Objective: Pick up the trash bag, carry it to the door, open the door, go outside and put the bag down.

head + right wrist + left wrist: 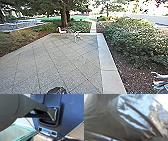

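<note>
The black trash bag [109, 117] is near, close by the left wrist; its thin film looks slippery and probably soft, so better hold the gathered neck; for left claw and right claw [153, 78], whether open or closed I cannot tell

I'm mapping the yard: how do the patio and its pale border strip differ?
The patio is a broad grey surface; the border strip is narrow and paler. Slanting joints crisscross the patio, while the border strip shows a joint straight across. Both are flat and lie side by side.
</note>
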Robot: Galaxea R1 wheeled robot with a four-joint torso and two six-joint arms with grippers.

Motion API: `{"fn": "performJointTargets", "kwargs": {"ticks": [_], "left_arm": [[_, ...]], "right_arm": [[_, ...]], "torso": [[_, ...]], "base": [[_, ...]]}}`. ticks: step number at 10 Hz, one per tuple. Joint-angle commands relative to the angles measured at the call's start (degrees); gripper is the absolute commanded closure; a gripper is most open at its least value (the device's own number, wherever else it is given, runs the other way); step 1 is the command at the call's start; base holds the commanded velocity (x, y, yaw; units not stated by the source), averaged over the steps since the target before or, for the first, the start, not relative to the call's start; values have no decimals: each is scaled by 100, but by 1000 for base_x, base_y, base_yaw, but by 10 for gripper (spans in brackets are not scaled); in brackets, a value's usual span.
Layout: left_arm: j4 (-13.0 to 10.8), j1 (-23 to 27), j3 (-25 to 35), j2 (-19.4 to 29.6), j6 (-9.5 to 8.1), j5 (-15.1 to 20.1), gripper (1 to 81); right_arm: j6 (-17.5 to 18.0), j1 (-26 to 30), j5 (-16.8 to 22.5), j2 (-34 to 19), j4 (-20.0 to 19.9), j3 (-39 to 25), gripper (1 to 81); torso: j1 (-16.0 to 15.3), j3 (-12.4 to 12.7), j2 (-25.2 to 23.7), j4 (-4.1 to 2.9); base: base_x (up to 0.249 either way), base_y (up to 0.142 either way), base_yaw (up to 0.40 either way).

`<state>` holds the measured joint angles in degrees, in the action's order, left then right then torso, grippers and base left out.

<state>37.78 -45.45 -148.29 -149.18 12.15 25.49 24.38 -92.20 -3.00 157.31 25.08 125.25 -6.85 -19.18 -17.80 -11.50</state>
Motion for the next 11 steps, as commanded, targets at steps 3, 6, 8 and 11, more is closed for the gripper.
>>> {"fn": "performJointTargets", "kwargs": {"ticks": [3, 6, 8, 11], "left_arm": [[133, 743, -306, 256, 6, 325, 811], [72, 577, -306, 160, 6, 351, 811], [45, 453, -306, 63, 32, 351, 811], [-16, 435, -298, 37, 68, 369, 811]], "right_arm": [[-21, 109, 422, -13, 59, -37, 10], [-21, 118, 423, 67, 50, 86, 10], [-12, 118, 423, 119, 32, 174, 10], [-12, 100, 423, 128, 24, 192, 10]], "torso": [[0, 0, 0, -265], [0, 0, 0, -293], [0, 0, 0, -293], [0, 0, 0, -295]], "base": [[0, 0, 0], [0, 0, 0], [0, 0, 0], [0, 0, 0]]}}
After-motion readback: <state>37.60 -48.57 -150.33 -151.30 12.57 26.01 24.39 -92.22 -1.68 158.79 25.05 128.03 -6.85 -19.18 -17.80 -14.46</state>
